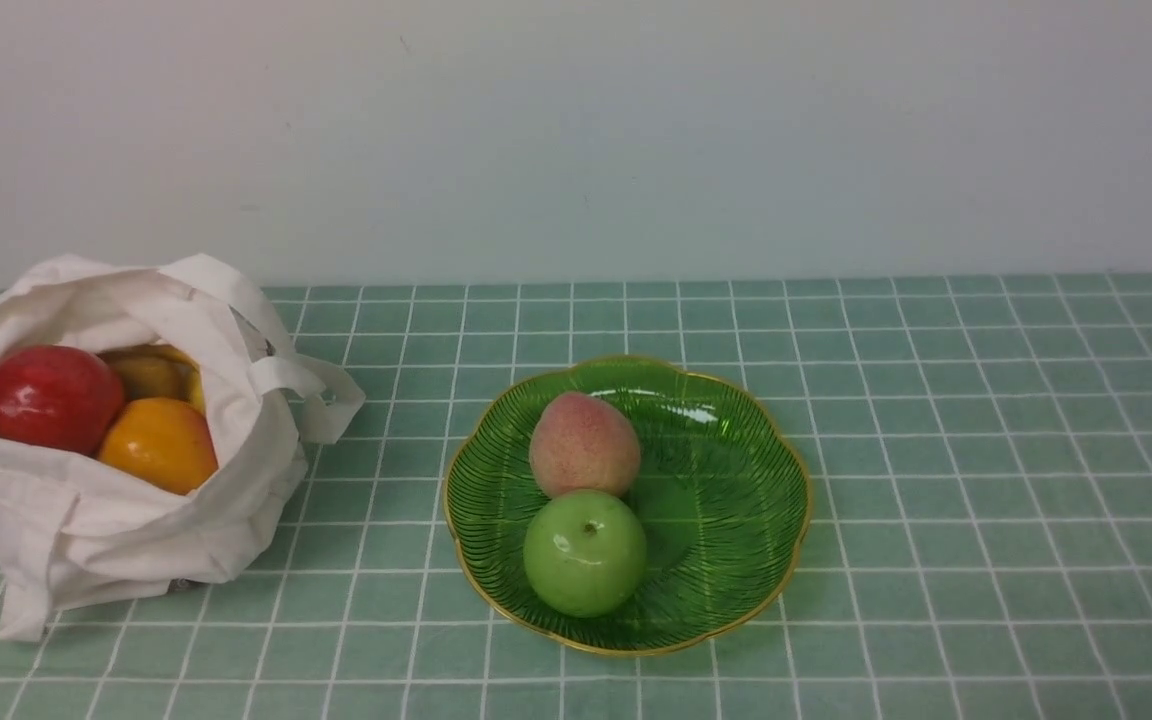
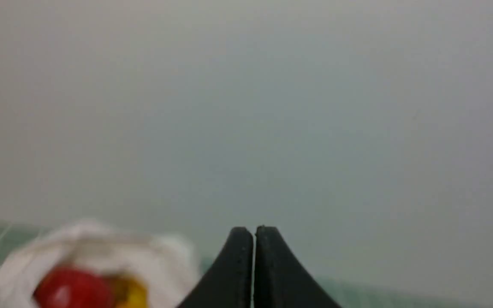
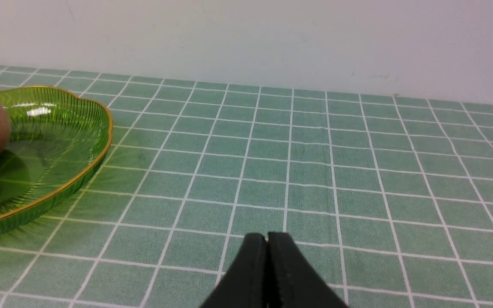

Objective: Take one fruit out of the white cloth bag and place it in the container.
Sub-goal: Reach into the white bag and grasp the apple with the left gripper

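Note:
The red apple [image 1: 48, 397] lies in the open mouth of the white cloth bag [image 1: 126, 520] at the table's left, next to an orange fruit [image 1: 158, 444]. The green glass dish [image 1: 736, 480] stands at the middle, holding a peach [image 1: 584, 443] and a green apple [image 1: 584, 552]. Neither arm shows in the front view. In the blurred left wrist view the left gripper [image 2: 253, 233] is shut and empty, with the bag [image 2: 101, 244] and red apple [image 2: 71, 288] off to one side, well apart from it. The right gripper [image 3: 267, 238] is shut and empty over bare cloth, the dish [image 3: 58, 124] off to its side.
A green checked tablecloth [image 1: 986, 450] covers the table, and a plain pale wall [image 1: 576, 130] stands behind it. More yellowish fruit [image 1: 151, 372] sits deeper in the bag. The bag's loop handle [image 1: 321, 395] droops toward the dish.

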{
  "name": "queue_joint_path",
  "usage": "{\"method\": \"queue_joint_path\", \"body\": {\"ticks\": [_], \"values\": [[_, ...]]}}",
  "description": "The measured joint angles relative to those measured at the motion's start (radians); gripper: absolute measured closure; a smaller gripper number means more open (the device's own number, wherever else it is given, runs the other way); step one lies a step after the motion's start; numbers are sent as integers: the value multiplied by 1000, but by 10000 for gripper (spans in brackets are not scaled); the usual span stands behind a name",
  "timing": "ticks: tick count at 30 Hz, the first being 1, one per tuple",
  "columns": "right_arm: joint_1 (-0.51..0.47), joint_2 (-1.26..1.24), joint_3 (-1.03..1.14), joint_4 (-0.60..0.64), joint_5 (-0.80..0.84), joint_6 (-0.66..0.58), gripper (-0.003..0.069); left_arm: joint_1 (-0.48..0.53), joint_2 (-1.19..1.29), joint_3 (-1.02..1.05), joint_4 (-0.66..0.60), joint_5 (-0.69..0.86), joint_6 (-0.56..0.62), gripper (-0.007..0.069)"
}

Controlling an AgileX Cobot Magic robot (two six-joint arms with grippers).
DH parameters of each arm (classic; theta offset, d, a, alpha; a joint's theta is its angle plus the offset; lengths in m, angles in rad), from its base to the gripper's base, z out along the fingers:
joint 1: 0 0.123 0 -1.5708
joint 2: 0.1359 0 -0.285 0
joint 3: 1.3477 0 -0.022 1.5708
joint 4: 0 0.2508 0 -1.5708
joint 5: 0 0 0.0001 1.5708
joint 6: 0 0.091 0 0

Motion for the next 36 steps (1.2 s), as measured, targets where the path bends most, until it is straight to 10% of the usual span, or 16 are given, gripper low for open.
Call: {"method": "queue_joint_path", "body": {"ticks": [8,28,36], "values": [[0,0,0,0,0,0,674,0,524,-300,39,527,201,632],[0,0,0,0,0,0,674,128,1069,-569,123,507,312,593],[0,0,0,0,0,0,674,128,1121,-569,126,324,354,320]]}}
